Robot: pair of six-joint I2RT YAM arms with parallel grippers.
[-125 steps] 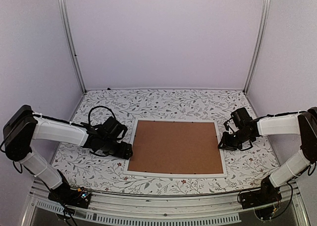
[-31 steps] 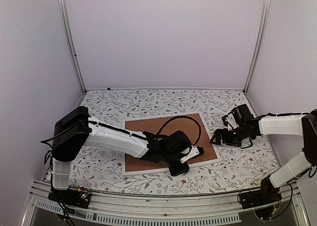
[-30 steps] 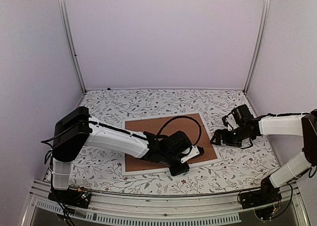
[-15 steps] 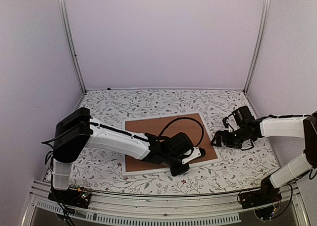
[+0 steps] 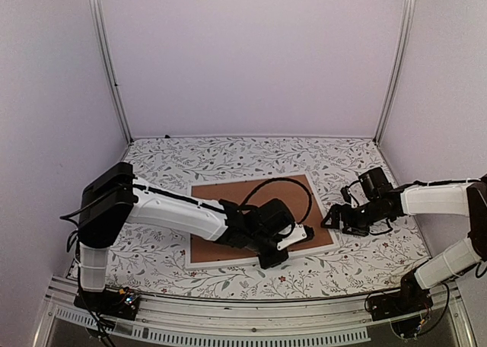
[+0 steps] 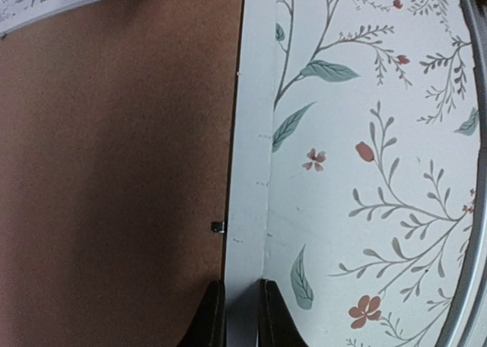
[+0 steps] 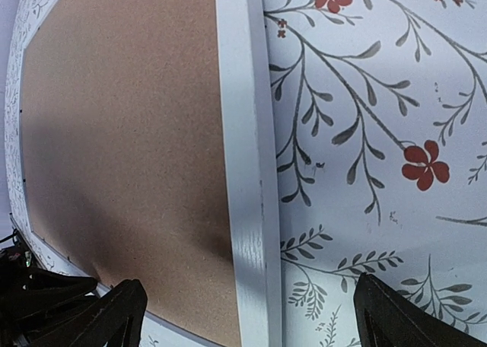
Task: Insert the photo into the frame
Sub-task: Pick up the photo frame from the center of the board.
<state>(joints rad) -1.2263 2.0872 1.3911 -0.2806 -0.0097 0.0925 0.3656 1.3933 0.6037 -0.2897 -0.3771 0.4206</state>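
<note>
The frame (image 5: 221, 262) lies face down on the flowered tablecloth, turned slightly askew, with its brown backing board (image 5: 236, 202) facing up. The photo is hidden. My left gripper (image 5: 272, 260) is at the frame's near edge. In the left wrist view, this left gripper (image 6: 240, 288) is shut on the white rim (image 6: 251, 134), beside a small metal tab (image 6: 218, 227). My right gripper (image 5: 329, 222) is at the frame's right edge. It stands open (image 7: 247, 286) astride the rim (image 7: 243, 157), with one finger over the backing board (image 7: 122, 134) and the other over the cloth.
The flowered tablecloth (image 5: 190, 157) covers the whole table. Metal posts (image 5: 106, 65) and lilac walls close in the back and sides. A metal rail (image 5: 228, 316) runs along the near edge. The left arm's black cable (image 5: 289, 186) loops over the backing board.
The left gripper's jaws have closed onto the frame's near rim. The right gripper has opened at the right edge.
</note>
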